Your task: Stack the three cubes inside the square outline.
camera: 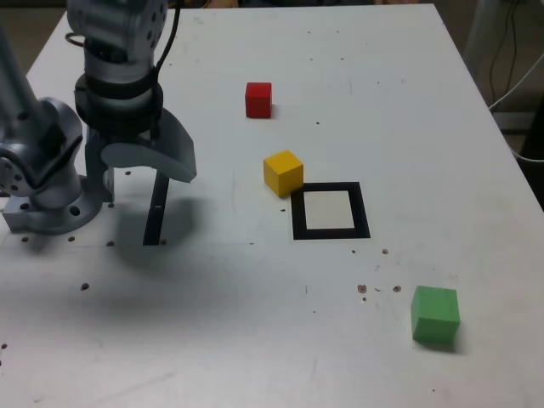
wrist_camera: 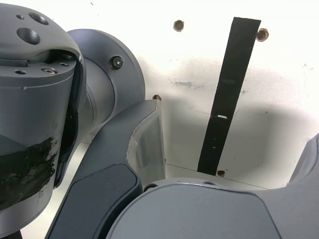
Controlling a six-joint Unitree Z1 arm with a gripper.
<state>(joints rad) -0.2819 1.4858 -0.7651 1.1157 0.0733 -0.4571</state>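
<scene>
Three cubes are seen apart on a white table (camera: 255,340): the yellow cube (camera: 283,172) just beside the square outline (camera: 331,212), the red cube (camera: 258,99) farther back, the green cube (camera: 435,315) nearer.

- Desk (camera: 357,51): white, matt, smooth board, speckled with small dark holes and scuffs.
- Red cube (camera: 258,99), yellow cube (camera: 283,172), green cube (camera: 435,315): solid-coloured, matt, smooth faces.
- Outline (camera: 331,231): flat matt black band like tape.
- Strip (wrist_camera: 224,99): matt black tape, slightly worn.
- Tool (camera: 140,161): smooth grey plastic-looking shell with a dull sheen.
</scene>
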